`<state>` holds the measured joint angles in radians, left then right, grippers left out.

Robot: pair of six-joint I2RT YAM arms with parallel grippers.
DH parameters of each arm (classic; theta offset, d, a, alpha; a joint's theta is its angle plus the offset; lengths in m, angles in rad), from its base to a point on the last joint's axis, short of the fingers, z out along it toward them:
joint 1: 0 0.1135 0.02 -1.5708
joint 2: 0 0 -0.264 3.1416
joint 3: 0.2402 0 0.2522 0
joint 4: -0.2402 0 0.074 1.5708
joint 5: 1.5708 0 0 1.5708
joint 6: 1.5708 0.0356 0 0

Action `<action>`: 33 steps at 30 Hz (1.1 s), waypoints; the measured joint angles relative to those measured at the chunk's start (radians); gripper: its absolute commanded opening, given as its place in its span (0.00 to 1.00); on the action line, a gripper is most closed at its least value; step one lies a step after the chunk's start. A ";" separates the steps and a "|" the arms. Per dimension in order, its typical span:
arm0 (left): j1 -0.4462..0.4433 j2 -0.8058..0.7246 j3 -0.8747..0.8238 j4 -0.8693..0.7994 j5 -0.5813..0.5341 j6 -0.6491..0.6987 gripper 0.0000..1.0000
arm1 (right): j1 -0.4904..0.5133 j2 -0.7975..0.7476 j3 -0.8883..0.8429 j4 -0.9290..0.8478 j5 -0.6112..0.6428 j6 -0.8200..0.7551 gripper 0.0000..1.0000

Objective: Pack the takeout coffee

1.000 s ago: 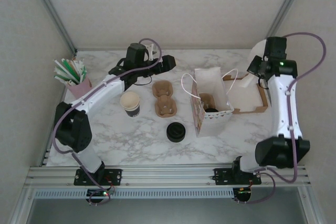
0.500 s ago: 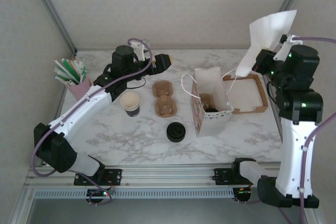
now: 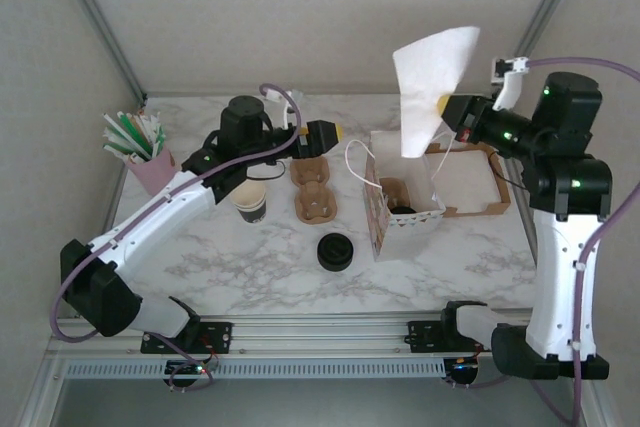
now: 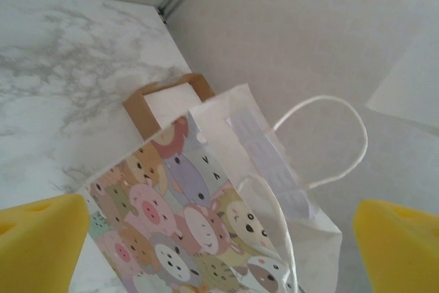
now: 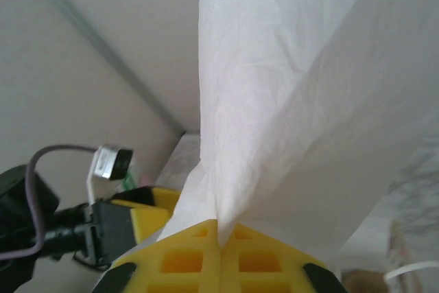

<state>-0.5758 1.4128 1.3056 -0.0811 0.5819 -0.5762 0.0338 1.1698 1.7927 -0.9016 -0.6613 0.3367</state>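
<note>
Marble worktop point(image 3: 250, 267) fills most of it, with the white paper gift bag point(image 3: 378, 219), cartoon animals printed on one side, standing at 3 o'clock from centre. Above it the right fingers point(image 3: 444, 105) are clenched on a big white paper sheet point(image 3: 432, 67), I'd guess to drop it in. At the bag's 10 o'clock the left fingers point(image 4: 41, 238) are spread wide and empty, maybe to steady it. Smallest bit: the takeout coffee point(image 3: 403, 209), only its round black lid showing, looks already tucked inside. No readable writing.
</note>
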 measured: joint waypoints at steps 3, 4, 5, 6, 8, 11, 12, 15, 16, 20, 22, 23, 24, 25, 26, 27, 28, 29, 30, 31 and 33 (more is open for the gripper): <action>-0.032 0.002 0.000 0.000 0.014 -0.001 0.84 | 0.016 0.007 -0.037 -0.045 -0.015 -0.009 0.00; -0.041 0.006 0.000 0.000 0.019 -0.001 0.80 | 0.022 0.007 -0.050 -0.055 -0.018 -0.012 0.00; -0.050 0.011 0.000 0.000 0.024 -0.003 0.76 | 0.030 0.007 -0.061 -0.064 -0.018 -0.016 0.00; -0.056 0.016 0.000 0.000 0.026 -0.001 0.70 | 0.039 0.007 -0.071 -0.071 -0.016 -0.020 0.00; -0.066 0.030 0.000 0.000 0.029 -0.006 0.58 | 0.069 0.012 -0.090 -0.092 0.000 -0.035 0.00; -0.074 0.051 0.000 0.000 0.029 -0.019 0.42 | 0.127 0.036 -0.101 -0.130 0.062 -0.061 0.00; -0.076 0.056 0.000 0.001 0.029 -0.020 0.38 | 0.144 0.045 -0.102 -0.142 0.090 -0.068 0.00; -0.082 0.071 0.000 0.002 0.028 -0.025 0.24 | 0.191 0.071 -0.106 -0.179 0.195 -0.093 0.00; -0.084 0.074 0.000 0.002 0.028 -0.027 0.20 | 0.204 0.077 -0.108 -0.193 0.230 -0.102 0.00; -0.089 0.077 0.000 0.000 0.024 -0.026 0.11 | 0.243 0.090 -0.113 -0.233 0.360 -0.129 0.00; -0.089 0.077 0.000 -0.001 0.023 -0.029 0.11 | 0.261 0.091 -0.116 -0.248 0.427 -0.143 0.00; -0.089 0.077 0.000 -0.001 0.021 -0.029 0.11 | 0.269 0.091 -0.118 -0.254 0.455 -0.147 0.00; -0.089 0.077 0.000 -0.001 0.021 -0.029 0.10 | 0.278 0.091 -0.121 -0.259 0.481 -0.153 0.00; -0.089 0.077 0.000 -0.001 0.021 -0.029 0.10 | 0.290 0.091 -0.127 -0.262 0.507 -0.160 0.00; -0.089 0.077 0.000 -0.002 0.021 -0.029 0.10 | 0.301 0.091 -0.133 -0.266 0.526 -0.165 0.00; -0.089 0.077 0.000 -0.002 0.020 -0.029 0.10 | 0.317 0.091 -0.141 -0.270 0.549 -0.171 0.00; -0.089 0.077 0.000 -0.002 0.020 -0.029 0.10 | 0.333 0.091 -0.150 -0.272 0.570 -0.175 0.00; -0.089 0.077 0.000 -0.002 0.019 -0.029 0.10 | 0.348 0.091 -0.157 -0.275 0.586 -0.180 0.00; -0.089 0.077 0.000 -0.003 0.016 -0.029 0.10 | 0.362 0.091 -0.164 -0.277 0.603 -0.188 0.00; -0.089 0.077 0.000 -0.004 0.014 -0.029 0.10 | 0.376 0.091 -0.168 -0.280 0.619 -0.193 0.00; -0.089 0.077 0.000 -0.006 0.007 -0.029 0.10 | 0.403 0.091 -0.175 -0.285 0.652 -0.200 0.00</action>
<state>-0.6643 1.4895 1.3060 -0.0875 0.5892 -0.6056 0.4370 1.2606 1.6176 -1.1866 -0.0093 0.1371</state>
